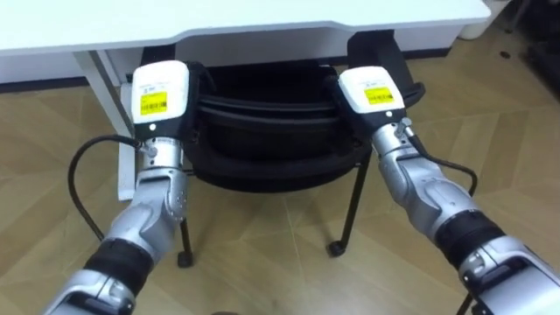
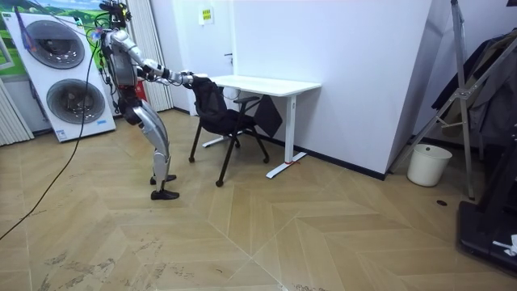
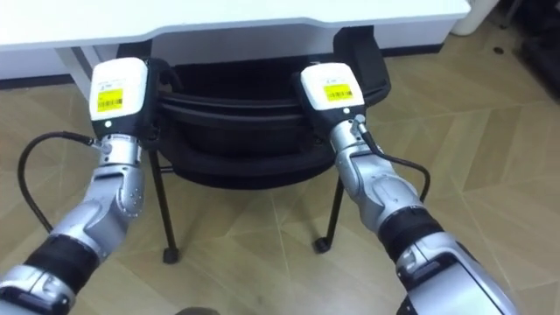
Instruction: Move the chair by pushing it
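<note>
A black chair (image 1: 262,122) on thin metal legs stands half under a white desk (image 1: 262,17), its backrest towards me. My left hand (image 1: 160,92) rests against the backrest's left end and my right hand (image 1: 372,89) against its right end, both arms stretched forward. From above only the hands' white backs show. In the room view I stand upright on the room view's left of the chair (image 2: 220,109), hands (image 2: 190,79) at the top of its back, with the desk (image 2: 271,84) just beyond.
The desk's white leg (image 1: 105,87) stands close to the chair's left side. Stacked washing machines (image 2: 60,77) are behind me, a white bucket (image 2: 428,164) by the far wall, and a dark rack (image 2: 485,121) at the room view's right. Open wooden floor lies around me.
</note>
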Robot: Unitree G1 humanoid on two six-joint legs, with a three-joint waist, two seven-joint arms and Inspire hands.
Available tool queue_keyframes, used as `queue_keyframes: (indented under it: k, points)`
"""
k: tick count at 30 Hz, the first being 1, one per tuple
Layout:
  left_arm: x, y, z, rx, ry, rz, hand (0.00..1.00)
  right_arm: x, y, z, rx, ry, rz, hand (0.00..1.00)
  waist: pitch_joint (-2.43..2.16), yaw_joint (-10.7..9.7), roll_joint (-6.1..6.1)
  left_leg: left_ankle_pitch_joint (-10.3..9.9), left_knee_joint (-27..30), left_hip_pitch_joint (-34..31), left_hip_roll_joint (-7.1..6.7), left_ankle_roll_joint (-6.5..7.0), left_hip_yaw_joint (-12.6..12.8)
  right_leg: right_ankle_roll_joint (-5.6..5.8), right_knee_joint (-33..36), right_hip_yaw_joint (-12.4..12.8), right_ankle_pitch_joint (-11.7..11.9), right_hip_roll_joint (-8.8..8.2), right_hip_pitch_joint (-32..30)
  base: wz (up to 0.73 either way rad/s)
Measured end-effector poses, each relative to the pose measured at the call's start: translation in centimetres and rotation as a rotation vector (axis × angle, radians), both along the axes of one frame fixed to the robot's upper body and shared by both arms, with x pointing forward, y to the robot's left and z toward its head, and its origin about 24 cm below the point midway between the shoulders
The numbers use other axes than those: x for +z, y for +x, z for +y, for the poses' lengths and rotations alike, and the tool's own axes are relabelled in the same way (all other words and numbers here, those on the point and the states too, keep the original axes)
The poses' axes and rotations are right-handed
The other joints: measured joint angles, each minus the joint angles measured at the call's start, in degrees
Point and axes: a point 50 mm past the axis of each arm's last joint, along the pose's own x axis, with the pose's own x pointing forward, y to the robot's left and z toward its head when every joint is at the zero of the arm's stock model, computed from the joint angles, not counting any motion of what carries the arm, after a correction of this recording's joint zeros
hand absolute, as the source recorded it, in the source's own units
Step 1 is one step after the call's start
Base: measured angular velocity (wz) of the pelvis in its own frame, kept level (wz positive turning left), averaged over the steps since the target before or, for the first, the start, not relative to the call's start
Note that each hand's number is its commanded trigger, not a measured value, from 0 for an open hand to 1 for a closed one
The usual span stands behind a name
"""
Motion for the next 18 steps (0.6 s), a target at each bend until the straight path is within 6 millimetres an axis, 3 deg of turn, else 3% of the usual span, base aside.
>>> queue_keyframes:
  k: [6, 9, 12, 15, 18]
  points:
    - [-0.1, -0.2, -0.1, -0.009, -0.007, 0.011, 0.00, 0.0, 0.1, -0.4, -0.017, -0.005, 0.034, 0.00, -0.16, -0.39, 0.18, 1.54, -3.76, 2.21, 0.41, -0.48, -1.06, -0.31, -5.29, -1.35, 1.96, 1.43, 3.29, 0.06]
    - [0.5, -0.3, 0.4, -0.005, -0.010, 0.009, 0.00, 1.3, 0.4, -0.3, 0.014, -0.028, 0.009, 0.00, -0.29, -1.97, 0.25, 3.38, -6.99, 2.72, 0.36, -0.52, -0.99, -0.42, -8.54, -1.80, 3.62, 1.88, 3.81, 0.01]
    - [1.9, 0.0, 1.2, 0.002, -0.006, 0.009, 0.00, 4.5, 0.7, -1.2, 0.072, -0.072, -0.100, 0.00, -0.43, -3.24, 0.17, 5.58, -10.12, 3.06, 0.49, -0.70, -0.90, -0.78, -12.33, -2.01, 6.17, 2.89, 4.50, 0.00]
    - [3.9, 0.4, 2.7, -0.011, 0.085, -0.010, 0.00, 7.4, 0.6, -3.3, 0.102, -0.160, -0.176, 0.00, -0.58, -4.95, 0.14, 7.77, -14.26, 5.31, 0.44, -0.84, -0.63, -0.93, -16.87, -1.21, 8.54, 3.88, 6.66, -0.03]
    - [6.4, 0.6, 5.2, 0.012, 0.160, -0.022, 0.00, 13.5, 0.6, -5.1, 0.083, -0.166, -0.397, 0.00, -0.71, -5.13, 0.34, 8.86, -16.63, 7.16, 0.28, -1.22, 0.16, -1.11, -18.87, 0.12, 9.54, 4.63, 7.89, -0.19]
